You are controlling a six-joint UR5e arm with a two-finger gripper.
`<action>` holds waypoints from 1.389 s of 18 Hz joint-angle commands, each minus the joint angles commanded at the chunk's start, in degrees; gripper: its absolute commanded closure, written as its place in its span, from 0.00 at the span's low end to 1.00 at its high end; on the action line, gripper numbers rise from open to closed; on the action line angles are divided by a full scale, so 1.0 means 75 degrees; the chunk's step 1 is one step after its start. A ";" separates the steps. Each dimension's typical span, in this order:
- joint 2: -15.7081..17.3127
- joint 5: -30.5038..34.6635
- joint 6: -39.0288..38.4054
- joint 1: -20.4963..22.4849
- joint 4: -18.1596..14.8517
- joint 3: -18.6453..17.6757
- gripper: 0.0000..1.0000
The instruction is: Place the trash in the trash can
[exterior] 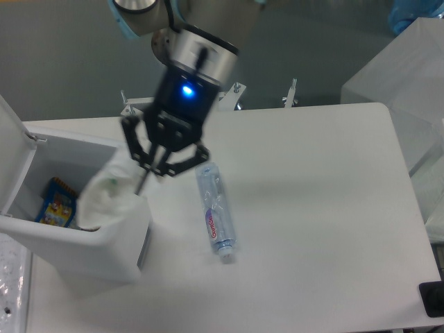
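My gripper [142, 182] hangs over the right rim of the trash can [41, 236], a white bin with its lid swung open to the left. The fingers are shut on the trash [105, 198], a whitish crumpled wrapper that dangles, blurred by motion, over the bin's right inner wall. The wrapper hides the upper part of that wall and part of the grey side handle.
A colourful packet [57, 202] lies at the bottom of the bin. A clear plastic bottle [215, 210] with a blue label lies on the white table [319, 208] just right of the gripper. A translucent box [402, 76] stands at the table's right edge.
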 joint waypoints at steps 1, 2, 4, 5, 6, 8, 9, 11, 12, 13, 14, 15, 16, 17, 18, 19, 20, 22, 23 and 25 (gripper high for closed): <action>0.0000 0.0035 0.0000 -0.0129 -0.0012 -0.0012 1.00; 0.0000 0.0058 0.0024 -0.0200 -0.0012 -0.0070 0.99; 0.0012 0.0070 0.0129 -0.0247 0.0023 -0.0234 0.77; 0.0000 0.0070 0.0164 -0.0271 0.0035 -0.0258 0.59; 0.0000 0.0070 0.0188 -0.0294 0.0047 -0.0281 0.29; 0.0012 0.0082 0.0444 -0.0306 0.0035 -0.0340 0.12; 0.0023 0.0082 0.0504 -0.0295 0.0035 -0.0363 0.02; 0.0059 0.0163 0.0516 -0.0295 0.0035 -0.0375 0.00; 0.0070 0.0257 0.0516 -0.0294 0.0035 -0.0375 0.00; 0.0059 0.0339 0.0516 -0.0294 0.0035 -0.0352 0.00; 0.0012 0.0409 0.0539 -0.0294 0.0035 -0.0317 0.00; 0.0000 0.0480 0.0586 -0.0202 0.0024 -0.0282 0.00; -0.0023 0.0527 0.0644 -0.0038 0.0023 -0.0293 0.00; -0.0081 0.0527 0.0714 0.0219 0.0023 -0.0293 0.00; -0.0198 0.0527 0.0785 0.0453 0.0023 -0.0282 0.00; -0.0292 0.0527 0.0832 0.0699 0.0035 -0.0247 0.00; -0.0409 0.0539 0.0902 0.0922 0.0035 -0.0200 0.00; -0.0620 0.0539 0.1276 0.1321 0.0024 -0.0130 0.00; -0.0714 0.0539 0.1521 0.1508 0.0023 -0.0129 0.00; -0.0936 0.0713 0.2049 0.1767 0.0023 -0.0129 0.00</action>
